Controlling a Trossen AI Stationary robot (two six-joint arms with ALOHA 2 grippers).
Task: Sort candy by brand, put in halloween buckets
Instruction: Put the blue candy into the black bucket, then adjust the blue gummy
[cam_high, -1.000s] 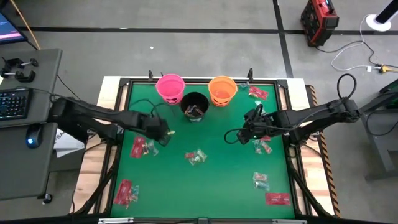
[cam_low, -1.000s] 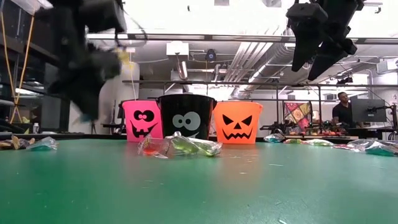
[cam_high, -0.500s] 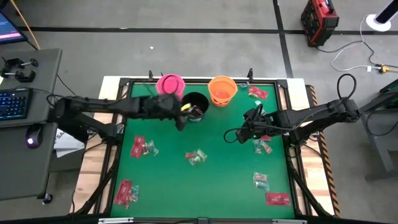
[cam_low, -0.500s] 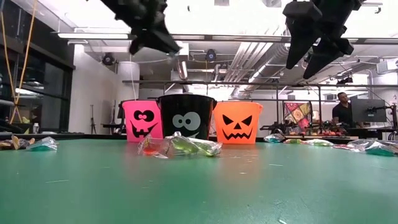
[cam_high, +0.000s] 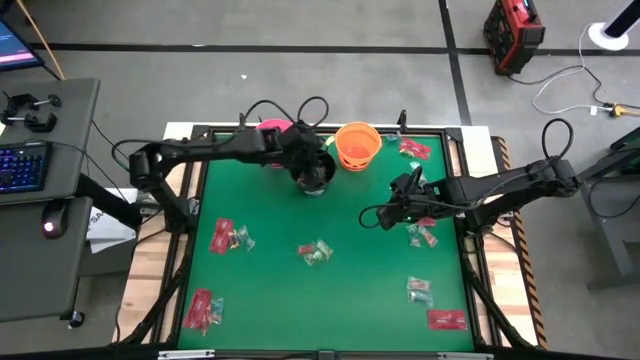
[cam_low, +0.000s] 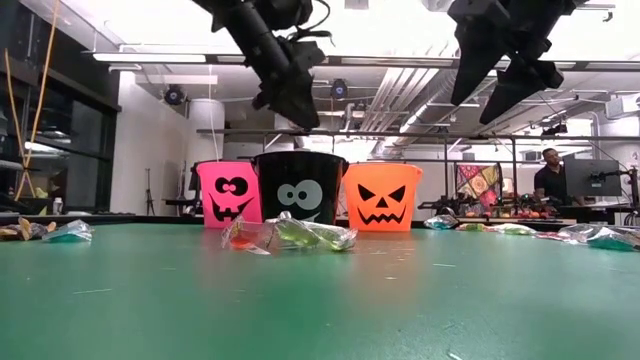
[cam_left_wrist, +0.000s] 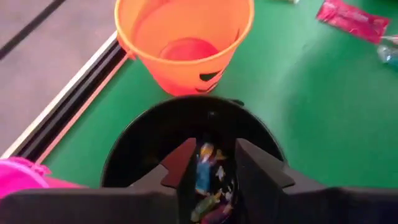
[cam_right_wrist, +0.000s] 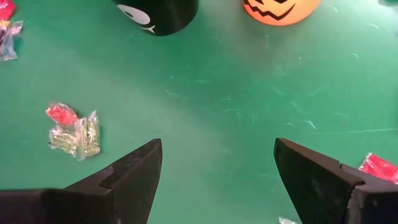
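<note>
Three buckets stand in a row at the far edge: pink (cam_high: 272, 128), half hidden under my left arm, black (cam_high: 316, 172) and orange (cam_high: 357, 145). My left gripper (cam_left_wrist: 214, 171) hangs over the black bucket's mouth (cam_left_wrist: 124, 162), its fingers slightly apart. A small yellow-and-blue candy (cam_left_wrist: 205, 163) shows blurred in the gap, and more wrapped pieces lie on the bucket's floor below. My right gripper (cam_right_wrist: 217, 168) waits wide open above the table's right half (cam_high: 400, 212). Red packets (cam_high: 222, 237) and clear-green pieces (cam_high: 315, 252) lie flat on the green mat. My left gripper has the yellow-and-blue candy (cam_left_wrist: 205, 163) in its gap, close to one finger (cam_left_wrist: 183, 168) and clear of the other, above the black bucket's opening. Whether either finger touches it, I cannot tell.
More candy lies on the mat: red packets (cam_high: 198, 308) (cam_high: 446, 319) (cam_high: 414, 149) and clear pieces (cam_high: 420, 290) (cam_high: 422, 236) under my right arm. The orange bucket (cam_left_wrist: 186, 50) is empty. A raised black frame (cam_high: 190, 200) rims the mat. A person sits far behind (cam_low: 548, 175).
My left gripper has swung from the mat's left side, near a red packet, toward the far edge and right. It carried a bluish piece up and over to the black bucket's mouth. My right arm has kept still.
</note>
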